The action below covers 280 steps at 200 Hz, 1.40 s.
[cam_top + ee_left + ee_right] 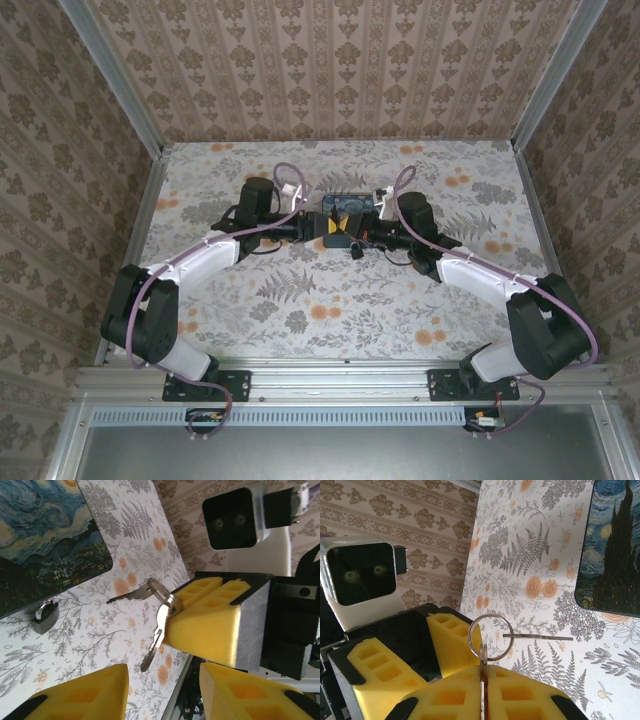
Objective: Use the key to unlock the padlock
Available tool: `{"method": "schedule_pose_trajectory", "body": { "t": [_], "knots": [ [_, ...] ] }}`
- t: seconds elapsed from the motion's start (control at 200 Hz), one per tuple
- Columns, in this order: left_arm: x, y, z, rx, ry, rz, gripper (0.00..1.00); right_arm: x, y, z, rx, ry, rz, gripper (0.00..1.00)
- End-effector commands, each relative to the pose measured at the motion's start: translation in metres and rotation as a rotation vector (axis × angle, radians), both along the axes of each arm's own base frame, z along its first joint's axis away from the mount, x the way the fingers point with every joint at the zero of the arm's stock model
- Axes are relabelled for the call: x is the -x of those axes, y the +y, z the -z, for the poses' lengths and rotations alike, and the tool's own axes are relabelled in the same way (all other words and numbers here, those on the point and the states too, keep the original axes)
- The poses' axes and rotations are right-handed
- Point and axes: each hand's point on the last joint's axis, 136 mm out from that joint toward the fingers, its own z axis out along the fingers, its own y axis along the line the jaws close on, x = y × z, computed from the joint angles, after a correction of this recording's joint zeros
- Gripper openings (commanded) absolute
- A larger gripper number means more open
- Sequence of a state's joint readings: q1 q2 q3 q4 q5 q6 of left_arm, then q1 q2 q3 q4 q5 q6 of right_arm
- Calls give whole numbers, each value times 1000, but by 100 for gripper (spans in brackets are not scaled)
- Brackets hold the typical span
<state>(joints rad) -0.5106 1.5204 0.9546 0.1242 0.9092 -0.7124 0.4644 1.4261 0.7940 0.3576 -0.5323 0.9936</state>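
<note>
The small dark grey padlock (46, 616) lies on the floral table (100, 645) against the edge of the dark blue starry box (45, 535). My right gripper (484, 676) is shut on a silver key (155, 641), whose blade sticks out below the yellow fingers (215, 622). A key ring (490, 637) and a second key (537, 636) hang from it. My left gripper (162, 682) is open just in front of the right one, with nothing between its yellow fingers (75, 695). Both grippers (342, 230) meet at mid-table, above the box (350, 205).
The table (320, 310) is closed in by patterned walls (340, 70) at the back and on both sides. A metal rail (340, 372) runs along the near edge. Open tabletop lies in front of the grippers.
</note>
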Motion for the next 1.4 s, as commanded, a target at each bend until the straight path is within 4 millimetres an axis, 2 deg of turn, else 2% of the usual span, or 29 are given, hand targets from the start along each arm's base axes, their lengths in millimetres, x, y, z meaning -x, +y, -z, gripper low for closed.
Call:
{"method": "schedule_pose_trajectory", "body": {
  "t": [0.0,0.23,0.565,0.76,0.915,1.025,1.09,1.26,1.34,1.375,1.395],
  "knots": [
    [2,-5,-2,34,7,30,43,4,2,-8,-32,-13,-22,11],
    [1,-4,5,8,13,24,42,5,3,-12,-45,-17,-29,11],
    [-1,-5,3,16,10,27,29,6,6,-14,-62,-14,-47,11],
    [0,-6,3,27,10,34,26,7,6,-14,-64,-14,-50,11],
    [1,-7,3,31,7,37,19,7,7,-12,-64,-10,-55,11],
    [2,-7,3,32,-1,47,8,8,6,-10,-59,-6,-56,12],
    [3,-6,3,25,-20,53,0,8,6,-9,-55,-4,-53,13],
    [4,-1,14,-57,-69,71,0,8,3,-5,-44,0,-48,18],
    [4,0,18,-99,-96,87,0,7,-6,-5,-34,5,-34,29],
    [4,1,20,-125,-118,96,0,5,-13,1,-19,22,-16,33],
    [6,2,22,-148,-121,106,0,6,-19,-7,-23,1,-4,35]
  ]
}}
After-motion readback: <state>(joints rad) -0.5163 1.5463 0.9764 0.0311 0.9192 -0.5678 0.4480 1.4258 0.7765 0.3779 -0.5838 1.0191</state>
